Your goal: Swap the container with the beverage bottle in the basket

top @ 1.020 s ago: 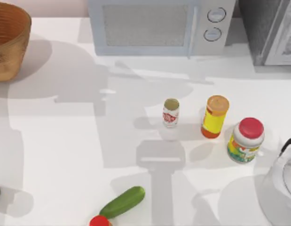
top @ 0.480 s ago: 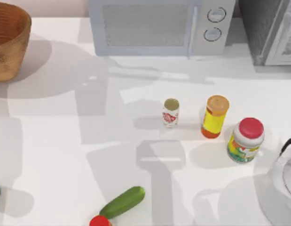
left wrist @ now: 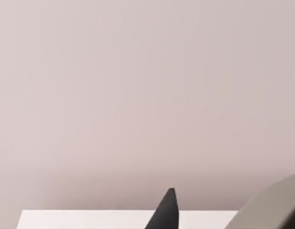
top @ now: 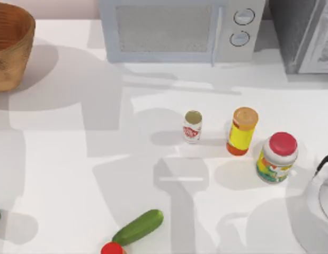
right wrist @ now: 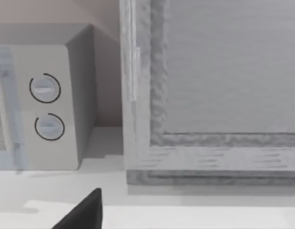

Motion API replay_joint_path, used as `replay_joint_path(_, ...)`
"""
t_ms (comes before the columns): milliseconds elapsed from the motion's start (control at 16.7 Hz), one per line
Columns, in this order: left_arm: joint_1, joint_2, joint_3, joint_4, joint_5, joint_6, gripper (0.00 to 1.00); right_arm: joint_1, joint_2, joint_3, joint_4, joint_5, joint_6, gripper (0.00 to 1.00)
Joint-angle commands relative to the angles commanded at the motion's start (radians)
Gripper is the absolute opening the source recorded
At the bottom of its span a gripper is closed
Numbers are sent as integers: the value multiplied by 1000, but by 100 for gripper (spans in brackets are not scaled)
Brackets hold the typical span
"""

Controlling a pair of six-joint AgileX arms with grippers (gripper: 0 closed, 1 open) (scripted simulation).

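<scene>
The container [top: 193,126], a small white cylinder with a red label and an olive-tan top, stands upright near the table's middle in the top view. The basket [top: 10,47], woven and orange-brown, sits at the far left corner with its inside mostly cut off by the frame. The beverage bottle is out of view. A dark tip of my left gripper [left wrist: 166,211] shows against a plain wall in the left wrist view. In the right wrist view, a dark tip of my right gripper [right wrist: 84,213] points toward the microwave [right wrist: 42,100].
Right of the container stand a yellow tube with an orange cap [top: 242,130] and a fat jar with a red lid [top: 277,157]. A white kettle [top: 318,211] sits at the right edge. A cucumber [top: 138,227] and a red item [top: 112,248] lie at the front. The microwave [top: 177,29] and a grey cabinet [top: 307,34] line the back.
The arms' shadows on the table have shifted and changed shape. All objects stay where they were.
</scene>
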Motion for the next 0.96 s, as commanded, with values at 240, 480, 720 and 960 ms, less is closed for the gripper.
replay_joint_path(240, 0, 0, 0, 0, 0, 0, 53, 0, 0, 0, 0, 0, 0, 100)
replay_joint_path(480, 0, 0, 0, 0, 0, 0, 83, 0, 0, 0, 0, 0, 0, 100)
replay_joint_path(720, 0, 0, 0, 0, 0, 0, 100, 0, 0, 0, 0, 0, 0, 100)
replay_joint_path(960, 0, 0, 0, 0, 0, 0, 100, 0, 0, 0, 0, 0, 0, 100)
